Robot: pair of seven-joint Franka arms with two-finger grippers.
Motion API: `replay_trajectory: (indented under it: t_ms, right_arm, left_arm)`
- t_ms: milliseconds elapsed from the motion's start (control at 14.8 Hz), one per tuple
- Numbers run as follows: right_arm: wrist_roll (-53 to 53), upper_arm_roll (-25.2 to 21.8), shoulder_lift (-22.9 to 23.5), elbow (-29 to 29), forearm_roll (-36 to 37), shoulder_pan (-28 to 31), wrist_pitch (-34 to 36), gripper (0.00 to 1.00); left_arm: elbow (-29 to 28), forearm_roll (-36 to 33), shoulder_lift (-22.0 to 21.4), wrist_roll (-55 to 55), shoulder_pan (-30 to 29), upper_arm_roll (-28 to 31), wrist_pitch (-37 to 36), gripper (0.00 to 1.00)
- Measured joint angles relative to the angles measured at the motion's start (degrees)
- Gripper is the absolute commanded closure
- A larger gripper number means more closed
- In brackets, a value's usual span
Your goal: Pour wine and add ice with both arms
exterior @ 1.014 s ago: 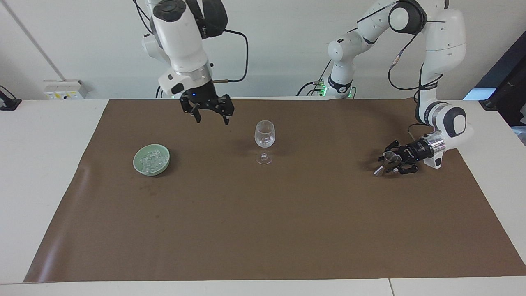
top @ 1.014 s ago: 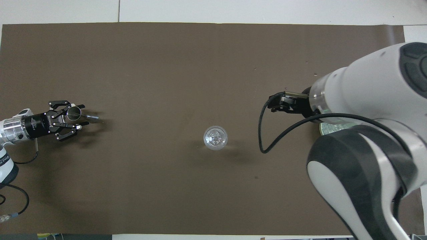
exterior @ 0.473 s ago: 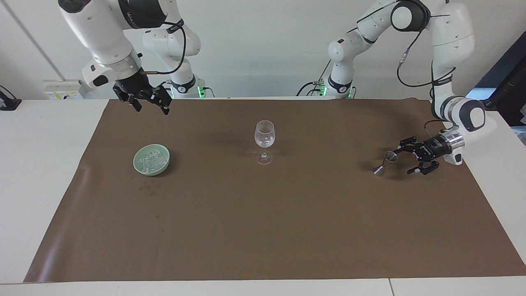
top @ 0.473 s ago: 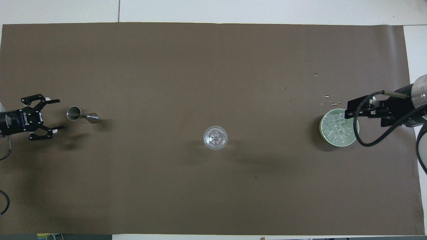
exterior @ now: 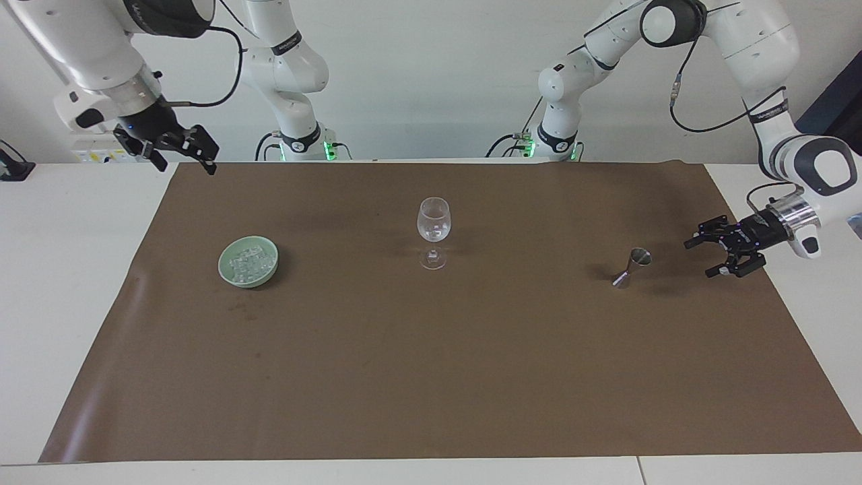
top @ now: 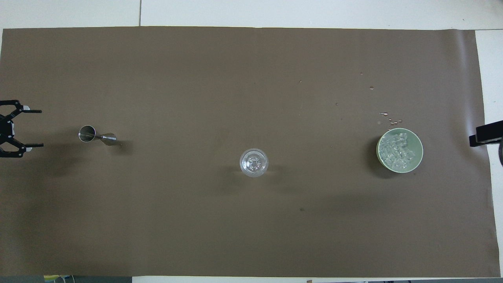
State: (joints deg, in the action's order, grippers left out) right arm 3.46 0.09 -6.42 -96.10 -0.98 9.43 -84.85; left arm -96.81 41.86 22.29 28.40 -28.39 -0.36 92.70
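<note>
A clear wine glass (exterior: 434, 228) stands mid-mat, with small clear cubes in its bowl in the overhead view (top: 254, 162). A pale green bowl (exterior: 221, 264) holds the ice (exterior: 248, 260) toward the right arm's end; the bowl (top: 419, 157) and its ice (top: 396, 149) also show from overhead. A small steel jigger (exterior: 632, 267) (top: 96, 135) stands free on the mat toward the left arm's end. My left gripper (exterior: 699, 258) (top: 40, 128) is open and empty. My right gripper (exterior: 187, 166) is open and empty, raised over the mat's edge.
A brown mat (exterior: 431, 377) covers most of the white table. Water droplets (top: 389, 118) lie on the mat just farther from the robots than the bowl. Only a black tip of the right gripper (top: 485, 135) shows from overhead.
My left gripper has let go of the jigger and drawn back toward its own end of the table. My right gripper has swung from beside the glass out past the bowl.
</note>
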Motion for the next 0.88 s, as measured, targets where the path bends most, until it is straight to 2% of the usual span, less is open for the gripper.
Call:
replay_trajectory:
  t_ms: [270, 541, 879]
  right_arm:
    - [1.44, -0.68, 1.27, 2.29, 0.00, -0.86, 3.30, 0.00]
    - [1.27, -0.61, 1.68, 2.66, 0.02, -1.80, 3.58, 0.00]
    - [1.27, -0.81, 1.65, 4.97, 0.02, -1.73, 4.43, 0.00]
  left_arm:
    - [4.04, -16.32, -6.09, -1.90, 10.27, -0.55, -0.33, 0.00]
    - [4.25, -24.99, -11.84, -10.51, 18.09, -0.64, -0.87, 0.00]
    - [4.20, -33.64, -16.12, -21.90, 26.57, -0.63, -1.07, 0.00]
